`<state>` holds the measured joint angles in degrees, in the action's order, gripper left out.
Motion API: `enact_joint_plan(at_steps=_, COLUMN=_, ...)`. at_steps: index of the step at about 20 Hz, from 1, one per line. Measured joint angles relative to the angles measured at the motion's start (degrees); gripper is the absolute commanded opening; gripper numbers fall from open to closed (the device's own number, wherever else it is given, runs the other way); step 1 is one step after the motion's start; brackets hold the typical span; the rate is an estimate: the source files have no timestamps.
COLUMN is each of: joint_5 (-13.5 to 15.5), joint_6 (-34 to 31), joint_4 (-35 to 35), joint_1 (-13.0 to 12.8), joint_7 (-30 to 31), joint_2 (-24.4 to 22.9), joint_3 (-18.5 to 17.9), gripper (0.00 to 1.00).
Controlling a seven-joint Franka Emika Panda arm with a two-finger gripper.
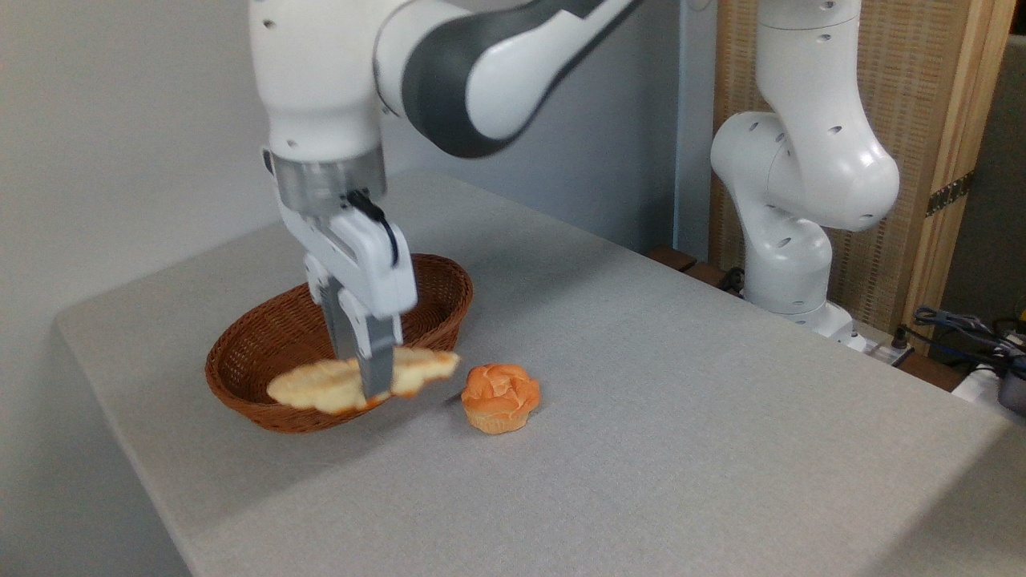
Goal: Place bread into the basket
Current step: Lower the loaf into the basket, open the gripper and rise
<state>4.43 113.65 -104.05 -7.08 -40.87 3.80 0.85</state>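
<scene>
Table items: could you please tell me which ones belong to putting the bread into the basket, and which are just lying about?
Job:
bread, held in the claw
basket

Lying about:
orange bun on the table
</scene>
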Motion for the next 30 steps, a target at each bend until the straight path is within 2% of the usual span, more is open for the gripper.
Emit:
enact_joint_plan(at_steps=6, joint_5=0.07, joint_6=-0.35, joint_4=0.62, joint_1=-0.3, joint_7=10.36, joint_2=0.09, joint_3=6.48, gripper=0.53)
enact_joint_plan(at_steps=8, joint_5=0.07, joint_6=-0.35, joint_4=0.62, joint_1=-0.33, joint_7=12.67, joint_2=0.3, joint_3=8.37, gripper=0.81)
enact_joint_plan(at_steps=9, joint_5=0.07, joint_6=-0.35, joint_4=0.61, joint_1=-0.34, joint_7=13.14, joint_2=0.38, joint_3=8.78, gripper=1.0)
enact_joint_plan(at_steps=15, joint_5=0.07, joint_6=-0.35, joint_4=0.62, joint_1=-0.34, joint_7=15.06, joint_2=1.51, joint_3=11.68, gripper=1.0)
enact_joint_plan(at_steps=30, joint_5=0.07, joint_6=-0.34, joint_4=0.67, joint_1=-0.24, joint_7=15.06, joint_2=1.93, joint_3=11.73, gripper=1.0)
